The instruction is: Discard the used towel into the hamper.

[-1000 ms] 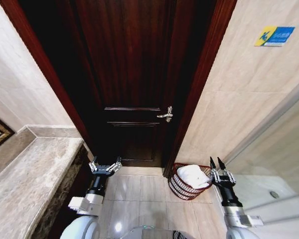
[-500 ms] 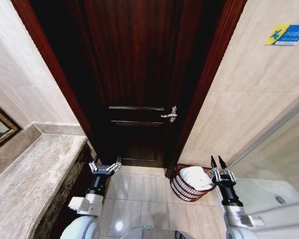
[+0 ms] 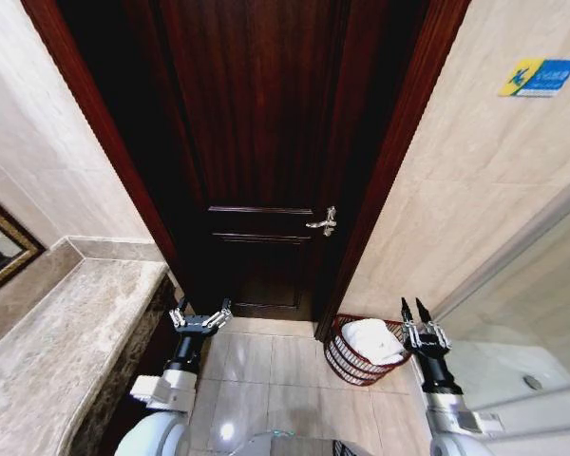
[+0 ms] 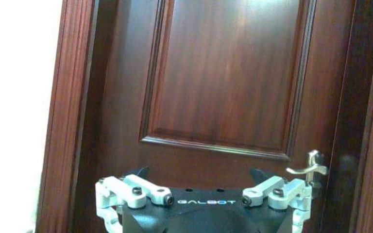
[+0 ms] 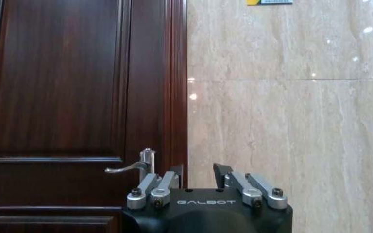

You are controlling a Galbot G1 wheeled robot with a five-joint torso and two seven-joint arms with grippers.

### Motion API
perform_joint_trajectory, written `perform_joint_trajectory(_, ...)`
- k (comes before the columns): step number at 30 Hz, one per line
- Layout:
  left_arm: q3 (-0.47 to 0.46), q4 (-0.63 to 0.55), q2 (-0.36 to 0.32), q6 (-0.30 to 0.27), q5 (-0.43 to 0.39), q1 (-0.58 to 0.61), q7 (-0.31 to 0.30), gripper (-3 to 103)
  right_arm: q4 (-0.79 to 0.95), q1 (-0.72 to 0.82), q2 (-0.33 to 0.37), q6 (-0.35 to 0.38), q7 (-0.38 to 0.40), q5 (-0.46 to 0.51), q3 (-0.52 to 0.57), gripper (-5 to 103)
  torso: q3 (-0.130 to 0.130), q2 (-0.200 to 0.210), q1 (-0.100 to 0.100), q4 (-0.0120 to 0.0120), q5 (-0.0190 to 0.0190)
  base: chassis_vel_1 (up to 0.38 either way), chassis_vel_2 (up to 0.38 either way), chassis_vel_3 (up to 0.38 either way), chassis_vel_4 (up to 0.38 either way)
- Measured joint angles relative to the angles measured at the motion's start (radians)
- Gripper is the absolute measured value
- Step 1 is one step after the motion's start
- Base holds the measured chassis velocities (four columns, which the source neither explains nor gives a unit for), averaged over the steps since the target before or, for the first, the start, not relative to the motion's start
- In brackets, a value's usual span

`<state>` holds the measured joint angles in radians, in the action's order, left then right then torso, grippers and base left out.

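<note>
Both hands are empty: left hand (image 3: 200, 319) spread wide at lower left, right hand (image 3: 417, 313) parted narrowly at lower right, beside the hamper (image 3: 340, 353) holding the towel (image 3: 370, 339). Wrist views face the door (image 4: 228, 82); any bump from the right arm could tip the light hamper.

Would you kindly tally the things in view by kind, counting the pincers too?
Towels: 1, white towel, lying in the hamper.
Hampers: 1, hamper.
Doors: 1, door.
Pincers: 2, left pincer open, right pincer open.
Total: 5
</note>
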<state>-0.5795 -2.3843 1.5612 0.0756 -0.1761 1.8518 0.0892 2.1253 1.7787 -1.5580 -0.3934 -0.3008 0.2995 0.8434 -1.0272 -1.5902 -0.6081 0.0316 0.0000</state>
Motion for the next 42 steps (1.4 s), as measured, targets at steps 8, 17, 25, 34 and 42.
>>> perform_joint_trajectory(8,0.0,0.0,0.0,0.0,0.0,0.0,0.0,100,0.01,0.004,0.0,0.015,0.01,-0.007,0.001,33,-0.004,-0.007,-0.003,0.0001,0.0,0.0,0.0,0.0,0.0)
perform_joint_trajectory(17,0.0,0.0,0.0,0.0,0.0,0.0,0.0,100,0.012,0.008,0.002,0.002,0.01,-0.007,0.001,33,-0.003,-0.005,-0.003,-0.0002,0.0001,0.052,-0.052,-0.055,0.065)
perform_joint_trajectory(25,0.0,0.0,0.0,0.0,0.0,0.0,0.0,100,0.016,0.008,0.001,0.001,0.007,-0.012,-0.004,33,-0.002,-0.003,-0.001,0.0001,-0.0001,0.201,-0.183,-0.205,0.171)
perform_joint_trajectory(34,0.0,0.0,0.0,0.0,0.0,0.0,0.0,100,0.011,0.009,-0.003,-0.021,0.004,-0.013,-0.006,33,-0.001,-0.001,-0.001,0.0002,0.0006,0.277,-0.286,-0.268,0.268)
perform_joint_trajectory(42,0.0,0.0,0.0,0.0,0.0,0.0,0.0,100,0.011,0.02,-0.013,-0.024,-0.009,-0.01,-0.015,33,0.0,-0.001,0.001,-0.0004,0.0002,0.151,-0.125,-0.172,0.153)
